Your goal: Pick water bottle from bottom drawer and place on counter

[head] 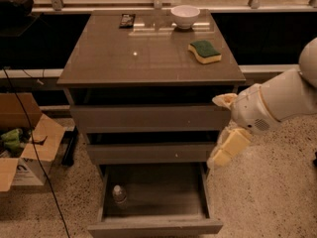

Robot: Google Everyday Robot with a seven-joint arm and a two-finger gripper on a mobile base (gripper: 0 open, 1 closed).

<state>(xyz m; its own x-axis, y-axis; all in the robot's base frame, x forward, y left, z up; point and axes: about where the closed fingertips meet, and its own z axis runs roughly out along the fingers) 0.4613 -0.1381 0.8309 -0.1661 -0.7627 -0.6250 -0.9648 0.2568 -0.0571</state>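
Note:
The bottom drawer is pulled open at the foot of the cabinet. The water bottle, clear with a white cap, stands upright in its front left corner. The counter is the glossy grey-brown top above. My gripper sits at the cabinet's right edge, level with the two upper drawers, well above and to the right of the bottle. One yellowish finger points down, the other is higher up. It holds nothing.
On the counter are a white bowl at the back, a green-and-yellow sponge at the right and a small dark object at the back left. An open cardboard box and a black cable lie on the floor to the left.

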